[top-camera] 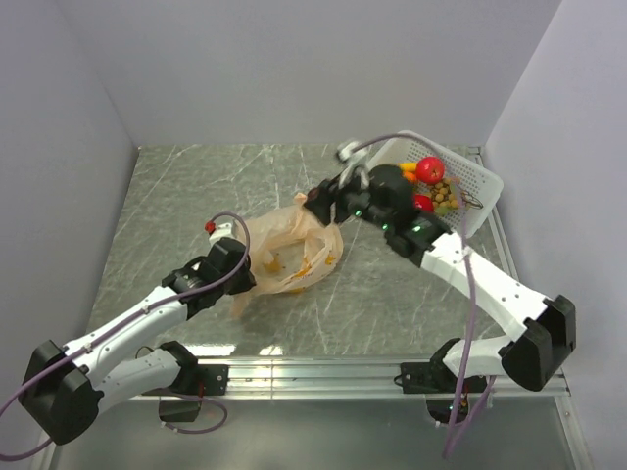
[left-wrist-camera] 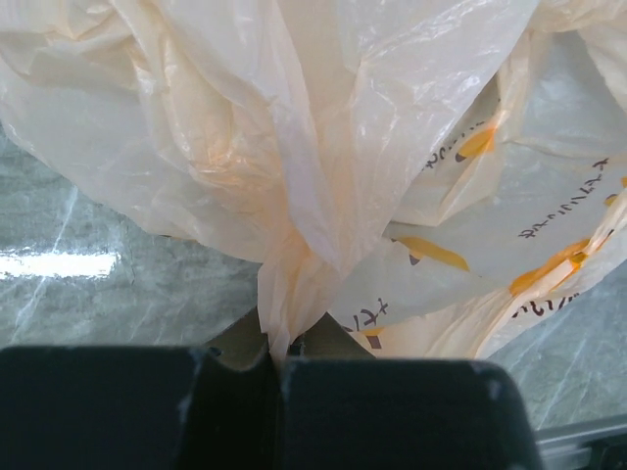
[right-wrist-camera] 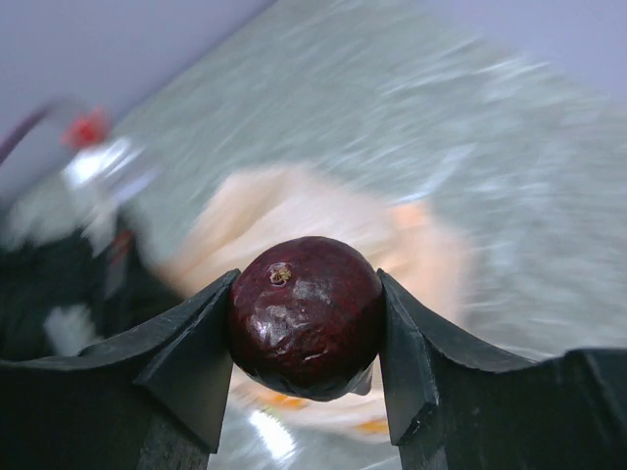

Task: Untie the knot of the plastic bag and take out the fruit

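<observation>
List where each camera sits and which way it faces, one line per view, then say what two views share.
Top: above and behind the bases, looking down at the table; both arms, bag and basket show.
Left wrist: on the left arm, facing the bag; left gripper shut on a fold.
Right wrist: on the right arm, facing down at the table; right gripper clamps a dark fruit.
Shared: both wrist views show the bag.

Basket (top-camera: 479, 193): white, perforated, tilted, far right of table
Table (top-camera: 176, 196): grey-green, marbled, glossy
Walls (top-camera: 313, 69): plain, pale
</observation>
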